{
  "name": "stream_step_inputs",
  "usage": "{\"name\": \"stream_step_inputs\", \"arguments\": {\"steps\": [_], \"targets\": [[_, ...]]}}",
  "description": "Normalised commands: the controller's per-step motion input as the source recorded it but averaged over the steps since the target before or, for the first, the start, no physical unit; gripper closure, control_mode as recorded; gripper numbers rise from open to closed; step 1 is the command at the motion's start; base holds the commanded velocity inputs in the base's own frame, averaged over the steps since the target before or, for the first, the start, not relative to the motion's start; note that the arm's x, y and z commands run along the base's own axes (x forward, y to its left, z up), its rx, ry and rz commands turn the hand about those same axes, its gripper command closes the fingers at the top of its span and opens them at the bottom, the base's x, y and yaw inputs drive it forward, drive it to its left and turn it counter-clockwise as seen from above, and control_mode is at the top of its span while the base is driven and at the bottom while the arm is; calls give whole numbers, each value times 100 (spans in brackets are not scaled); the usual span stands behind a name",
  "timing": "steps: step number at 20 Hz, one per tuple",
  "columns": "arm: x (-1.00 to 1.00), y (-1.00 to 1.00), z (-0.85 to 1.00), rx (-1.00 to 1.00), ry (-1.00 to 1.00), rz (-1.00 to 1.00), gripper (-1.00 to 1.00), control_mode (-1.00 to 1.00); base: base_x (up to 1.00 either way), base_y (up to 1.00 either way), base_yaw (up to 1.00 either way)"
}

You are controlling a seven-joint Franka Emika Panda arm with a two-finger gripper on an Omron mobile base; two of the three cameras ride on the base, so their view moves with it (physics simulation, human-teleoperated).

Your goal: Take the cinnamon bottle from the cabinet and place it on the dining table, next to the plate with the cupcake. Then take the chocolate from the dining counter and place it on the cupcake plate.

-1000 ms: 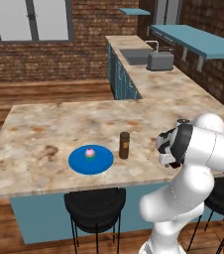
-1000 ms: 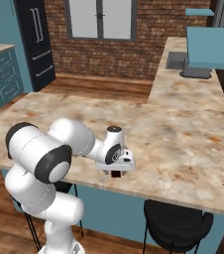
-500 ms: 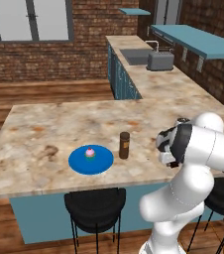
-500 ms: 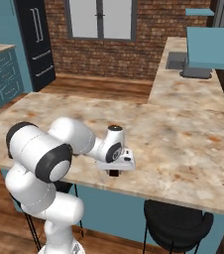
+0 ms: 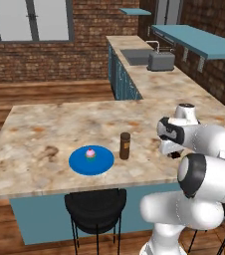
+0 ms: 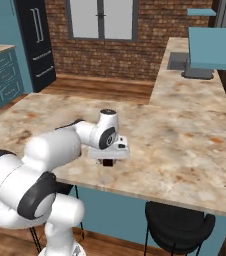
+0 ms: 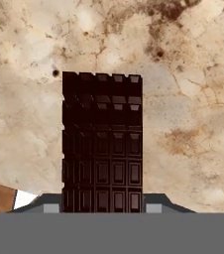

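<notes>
A dark brown chocolate (image 7: 102,144) bar is held above the speckled dining counter (image 5: 40,124). My gripper (image 7: 102,208) points down over it, shut on the chocolate, one fingertip against each long side at the bar's near end. From the base views the gripper (image 5: 174,153) (image 6: 106,162) sits low near the counter's front right edge. Left of it stands the brown cinnamon bottle (image 5: 125,146), upright and right beside the blue plate (image 5: 79,164). A pink-topped cupcake (image 5: 90,153) sits on that plate.
A black stool (image 5: 95,209) stands under the counter below the plate, and another stool (image 6: 177,225) stands further right. A toaster (image 5: 161,62) and a sink (image 5: 137,54) are on the far counter run. The counter's front edge is close to the gripper.
The jaws have closed onto the chocolate bar. The arm has moved, and the bottle, plate and cupcake have stayed in place.
</notes>
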Motion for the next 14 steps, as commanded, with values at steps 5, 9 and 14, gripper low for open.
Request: {"name": "stream_step_inputs", "arguments": {"steps": [5,9,14], "targets": [[-23,66,81,0,-5,19,100,-100,0,0,0],[-14,80,71,0,-10,22,100,-100,0,0,0],[-11,83,52,0,-12,24,100,-100,0,0,0]]}}
